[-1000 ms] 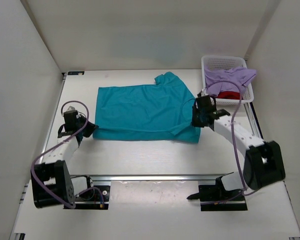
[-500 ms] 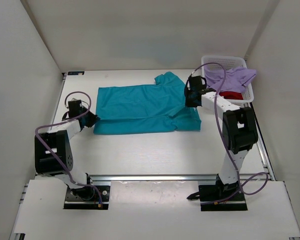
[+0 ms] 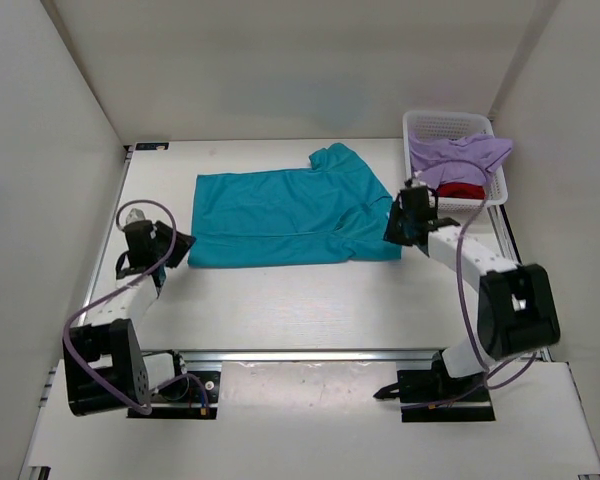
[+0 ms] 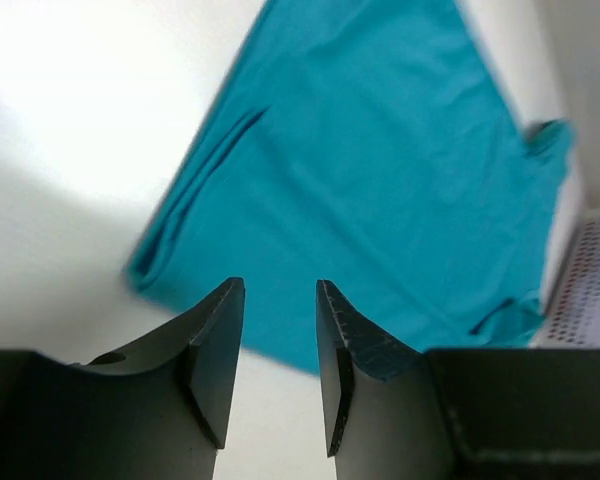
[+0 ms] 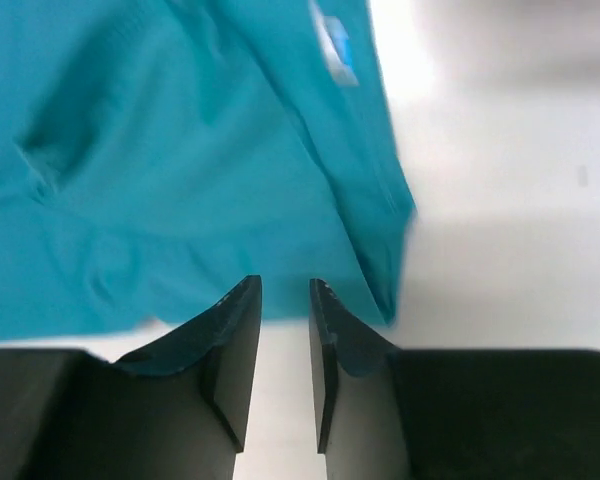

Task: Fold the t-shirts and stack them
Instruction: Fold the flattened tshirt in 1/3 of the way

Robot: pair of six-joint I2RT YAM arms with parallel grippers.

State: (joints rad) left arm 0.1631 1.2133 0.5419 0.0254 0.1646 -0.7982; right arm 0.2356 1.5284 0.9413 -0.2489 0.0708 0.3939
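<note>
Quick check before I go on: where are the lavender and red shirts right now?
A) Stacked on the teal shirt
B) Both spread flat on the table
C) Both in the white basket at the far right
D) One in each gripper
C: the lavender shirt drapes over the white basket with the red shirt under it, while only the teal shirt lies on the table.

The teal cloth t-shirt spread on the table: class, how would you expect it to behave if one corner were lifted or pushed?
The teal cloth t-shirt would probably drape and sag, not hold its shape: it lies flat with soft creases and a doubled-over near edge. Pushed, it would likely bunch and wrinkle instead of sliding whole, as the rumpled sleeve suggests. It seems light, being thin.
</note>
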